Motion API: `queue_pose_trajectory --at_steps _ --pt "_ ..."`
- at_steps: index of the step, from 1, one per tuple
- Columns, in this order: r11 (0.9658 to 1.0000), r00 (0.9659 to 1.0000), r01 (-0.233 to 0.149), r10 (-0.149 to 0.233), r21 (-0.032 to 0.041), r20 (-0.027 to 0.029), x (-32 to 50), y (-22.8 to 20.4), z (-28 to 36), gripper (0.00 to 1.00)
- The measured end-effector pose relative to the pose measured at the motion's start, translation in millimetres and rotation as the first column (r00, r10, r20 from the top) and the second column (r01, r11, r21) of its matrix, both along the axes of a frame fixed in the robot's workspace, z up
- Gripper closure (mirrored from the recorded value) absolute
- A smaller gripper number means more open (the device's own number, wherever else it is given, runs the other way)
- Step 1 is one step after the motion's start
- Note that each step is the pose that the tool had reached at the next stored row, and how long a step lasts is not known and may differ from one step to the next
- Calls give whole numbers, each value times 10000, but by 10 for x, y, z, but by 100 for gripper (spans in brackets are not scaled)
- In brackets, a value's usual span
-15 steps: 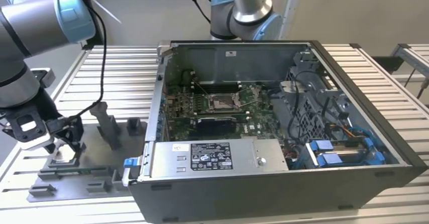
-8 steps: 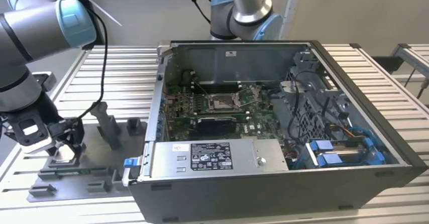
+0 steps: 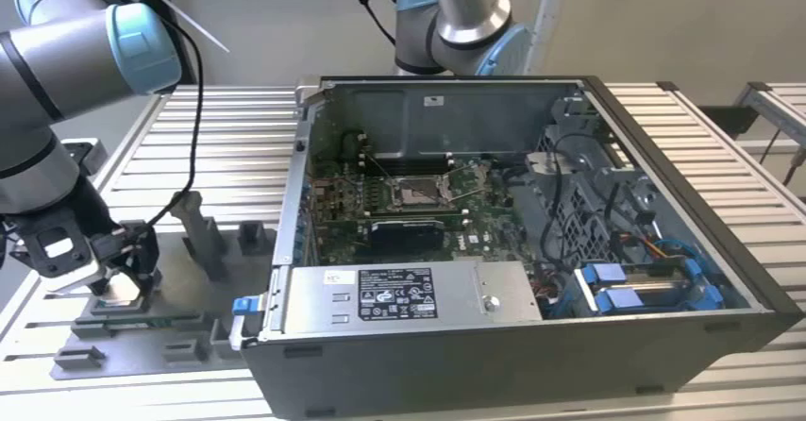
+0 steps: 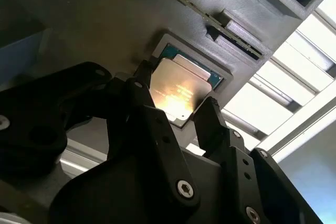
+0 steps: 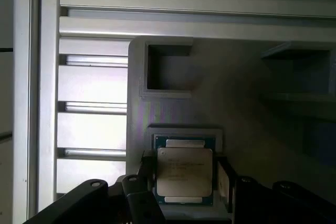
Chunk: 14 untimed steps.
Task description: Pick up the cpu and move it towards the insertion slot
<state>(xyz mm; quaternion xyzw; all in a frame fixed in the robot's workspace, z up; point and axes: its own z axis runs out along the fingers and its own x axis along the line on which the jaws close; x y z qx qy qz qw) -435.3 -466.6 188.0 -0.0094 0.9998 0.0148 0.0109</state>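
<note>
Silvery cpu (image 5: pixel 184 174) lies between spread end effector (image 5: pixel 185 182) in both wrist views; exterior view adds insertion slot (image 3: pixel 416 192)

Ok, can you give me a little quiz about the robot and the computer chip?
1. True or false: the cpu already sits in the insertion slot.
2. Fill in: the insertion slot is on the green ____ inside the open computer case.
3. Where is the gripper? A: at the cpu, over the grey tray. B: right above the insertion slot. C: resting on the computer case's rim.
Key: 1 false, the cpu lies in a recess of the grey tray. 2 motherboard. 3 A.
</note>
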Motion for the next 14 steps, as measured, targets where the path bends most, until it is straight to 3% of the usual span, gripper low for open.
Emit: queue_pose_trajectory --at_steps 13,14 --pt "10000 10000 -3 3 0 0 0 -6 -7 0" --pt "10000 10000 -3 3 -1 -1 0 -6 -7 100"
